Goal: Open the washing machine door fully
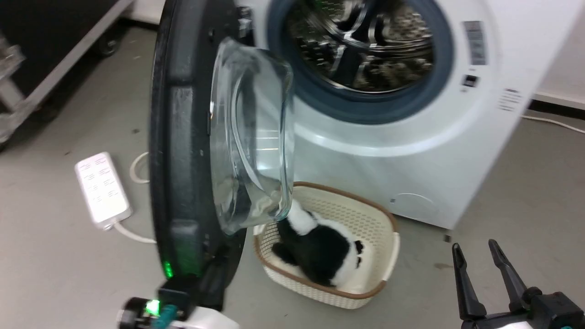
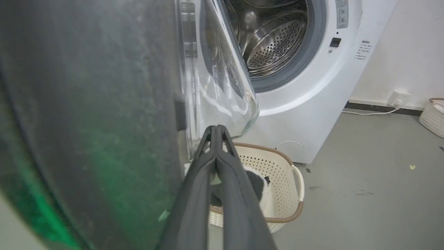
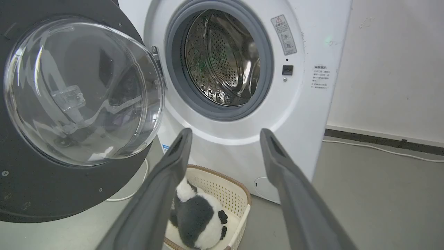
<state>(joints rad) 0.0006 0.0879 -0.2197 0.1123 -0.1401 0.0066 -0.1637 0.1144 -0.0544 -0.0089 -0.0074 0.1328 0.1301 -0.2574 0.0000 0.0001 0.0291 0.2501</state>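
The washing machine door (image 1: 180, 137) stands swung far out from the white washer (image 1: 411, 151), edge-on in the head view, its clear glass bowl (image 1: 253, 137) bulging right. In the right wrist view the door (image 3: 41, 194) shows its inner face. My left gripper (image 1: 217, 272) is at the door's lower rim on the inner side. Its fingers are shut together with nothing between them, and the left gripper (image 2: 215, 129) lies close beside the dark door face (image 2: 86, 121). My right gripper (image 1: 475, 246) hangs open at the lower right, away from the door. The right gripper (image 3: 225, 133) points at the washer front.
The steel drum (image 1: 365, 41) lies exposed inside its grey ring. A cream basket (image 1: 370, 214) holding a panda plush (image 1: 320, 251) sits on the floor under the door. A white power strip (image 1: 103, 189) lies to the left. A second basket (image 2: 433, 116) stands by the wall.
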